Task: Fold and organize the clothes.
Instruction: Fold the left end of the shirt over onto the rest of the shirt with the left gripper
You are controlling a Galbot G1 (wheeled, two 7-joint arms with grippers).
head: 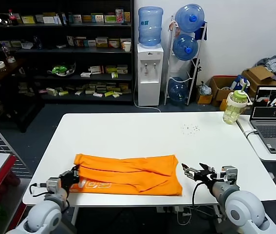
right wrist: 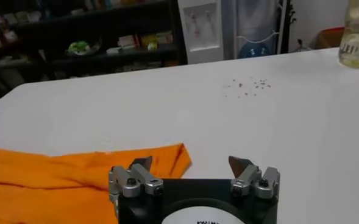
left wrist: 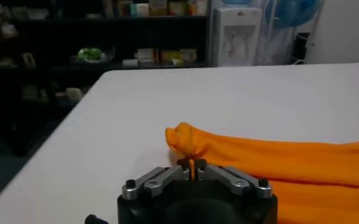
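The clothes are one bright orange T-shirt (head: 128,173), folded into a long band near the front of the white table (head: 142,129), with white lettering showing at its front left. My left gripper (head: 74,174) is shut on the shirt's left edge; in the left wrist view a thin fold of orange cloth (left wrist: 240,155) is pinched in the left gripper (left wrist: 192,165). My right gripper (head: 192,171) stands open just off the shirt's right end. In the right wrist view the right gripper (right wrist: 191,163) is spread wide, with the shirt's corner (right wrist: 161,159) lying before one finger, untouched.
A green-capped bottle (head: 236,106) and a laptop (head: 274,122) stand at the far right. Small dark specks (head: 190,128) dot the table behind the shirt. Shelves (head: 55,48) and a water dispenser (head: 150,73) are beyond the table.
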